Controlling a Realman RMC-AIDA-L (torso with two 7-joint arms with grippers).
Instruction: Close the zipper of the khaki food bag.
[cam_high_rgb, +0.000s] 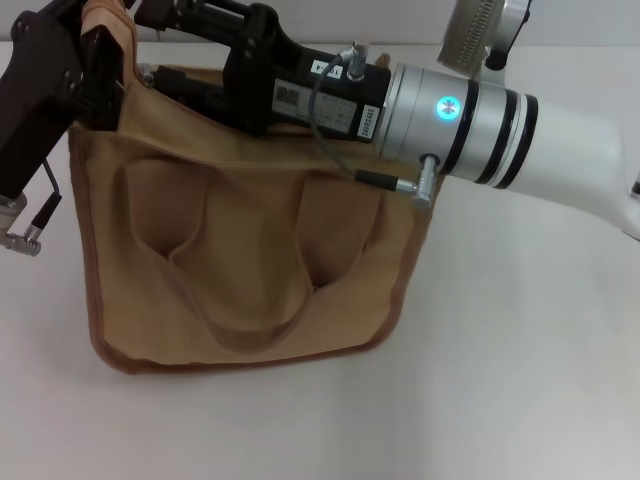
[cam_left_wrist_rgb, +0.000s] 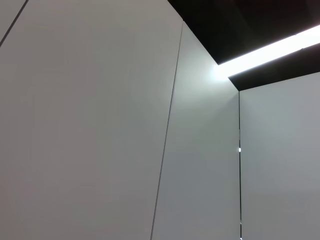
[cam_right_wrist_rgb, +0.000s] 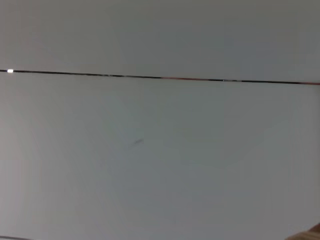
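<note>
Standing boxy, khaki canvas food bag (cam_high_rgb: 250, 250), flat fabric handles (cam_high_rgb: 250, 300), brown trim

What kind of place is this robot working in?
Probably an indoor lab or test room: a plain white table holding only the khaki food bag, pale wall panels, and a ceiling light strip. Both arms reach over the bag's top.

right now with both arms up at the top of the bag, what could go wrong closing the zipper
The right arm covers the khaki food bag's top edge in the head view, and both wrist views show only walls, so the zipper is out of sight and a pull could miss or jam. The right gripper sits at the bag's top left corner; tugging might tip or drag the soft bag across the table.
</note>
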